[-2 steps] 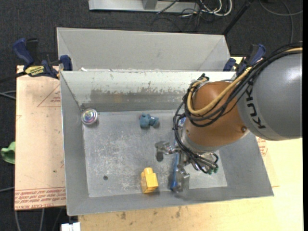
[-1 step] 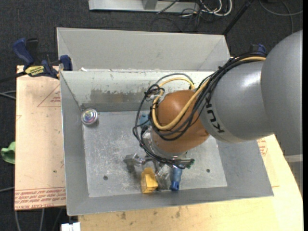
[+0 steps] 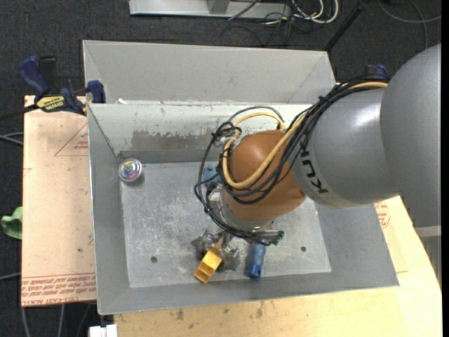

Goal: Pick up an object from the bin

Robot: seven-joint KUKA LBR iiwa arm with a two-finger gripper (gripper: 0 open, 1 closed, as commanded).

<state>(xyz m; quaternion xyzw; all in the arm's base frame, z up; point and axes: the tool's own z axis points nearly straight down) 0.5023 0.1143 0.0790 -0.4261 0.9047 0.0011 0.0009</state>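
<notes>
The arm (image 3: 351, 153) is low in the bin (image 3: 105, 209), at lower middle of the frame, above a yellow block (image 3: 208, 265) and a blue piece (image 3: 254, 260) on the bin floor. Nothing looks lifted yet. Whether the jaws are clenched or released, I cannot tell. The lift remains.

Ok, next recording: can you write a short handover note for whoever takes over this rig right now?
Tool: down at the floor of the bin, near its front edge, under the orange wrist cover. Whether it has hold of anything cannot be told.
Things: a yellow block lies just in front of the tool, and a blue piece is beside it on the view's right. A silver round thing sits alone in the far left corner.
Done: the tool is at the front pair.
Left: get a firm hold on one thing and lift it out.
</notes>
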